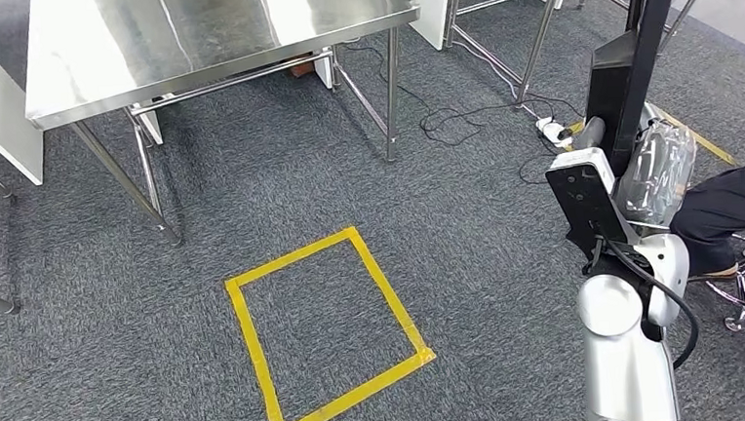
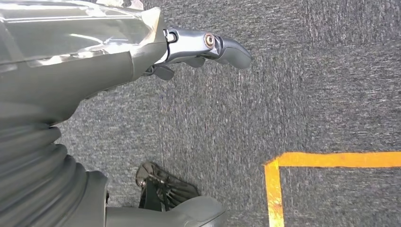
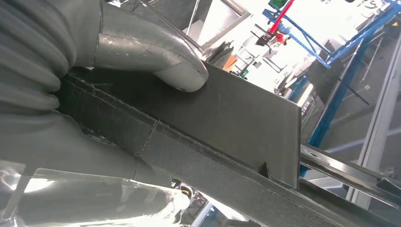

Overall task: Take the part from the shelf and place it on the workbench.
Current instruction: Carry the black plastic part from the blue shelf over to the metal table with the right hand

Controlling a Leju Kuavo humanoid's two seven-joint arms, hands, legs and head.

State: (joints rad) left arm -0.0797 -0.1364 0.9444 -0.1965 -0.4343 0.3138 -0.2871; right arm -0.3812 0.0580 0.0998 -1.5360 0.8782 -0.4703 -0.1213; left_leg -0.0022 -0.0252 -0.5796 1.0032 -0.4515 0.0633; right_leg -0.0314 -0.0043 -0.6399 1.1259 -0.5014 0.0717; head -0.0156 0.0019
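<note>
Long black flat-sided part (image 3: 236, 118), textured like woven composite, is clamped in the right hand (image 3: 94, 85): thick grey thumb (image 3: 161, 56) pressed on its flat face, the palm under its edge. In the head view the same part (image 1: 643, 28) stands upright at the right arm's raised end, over grey carpet (image 1: 448, 235) and well apart from the stainless-steel workbench (image 1: 192, 36). Left hand (image 2: 142, 52) hangs above the carpet, fingers (image 2: 213, 45) loosely extended and apart, holding nothing. A yellow tape rectangle (image 1: 327, 335) lies on the floor. Dark-trousered person (image 1: 730, 203) sits at the right edge, probably on a wheeled chair.
</note>
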